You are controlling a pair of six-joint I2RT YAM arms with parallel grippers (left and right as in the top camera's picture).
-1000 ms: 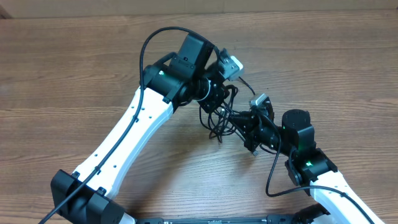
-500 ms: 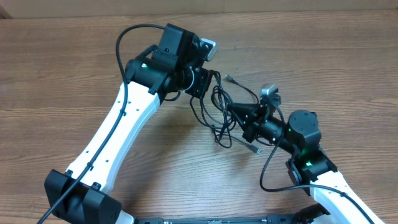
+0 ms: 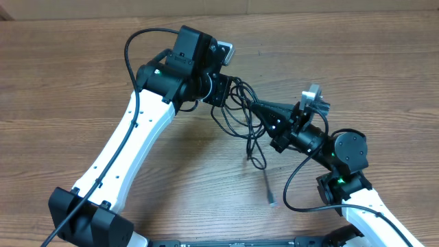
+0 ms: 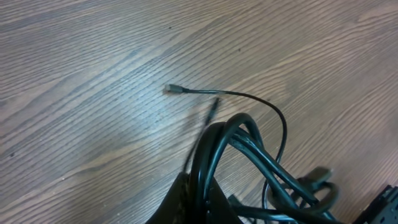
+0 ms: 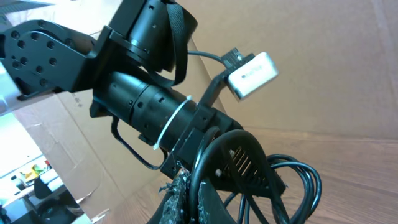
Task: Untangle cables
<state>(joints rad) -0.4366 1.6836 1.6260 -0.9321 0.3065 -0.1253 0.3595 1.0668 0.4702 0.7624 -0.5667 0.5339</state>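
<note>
The cables [image 3: 241, 122] are thin black cords bunched in loops between my two grippers, above the middle of the table. My left gripper [image 3: 225, 90] is shut on several strands at the bunch's upper left. In the left wrist view the cords [image 4: 249, 140] rise out of the shut fingers [image 4: 180, 202]. A thin cord with a small plug [image 4: 171, 90] lies on the wood beyond. My right gripper [image 3: 260, 110] is shut on a strand at the right side of the bunch. That strand [image 5: 208, 168] runs up between its fingertips [image 5: 177, 199]. One loose end with a silvery plug [image 3: 272, 202] trails towards the front.
The table [image 3: 82, 82] is brown wood grain. The left arm's white link [image 3: 130, 158] crosses the front left. The right arm's base [image 3: 343, 182] stands at the front right. A cardboard wall [image 5: 323, 56] rises behind the table.
Both grippers have drawn apart, the left going up and left, the right rising. The bunch has stretched out between them, and one plug end has slid towards the front.
</note>
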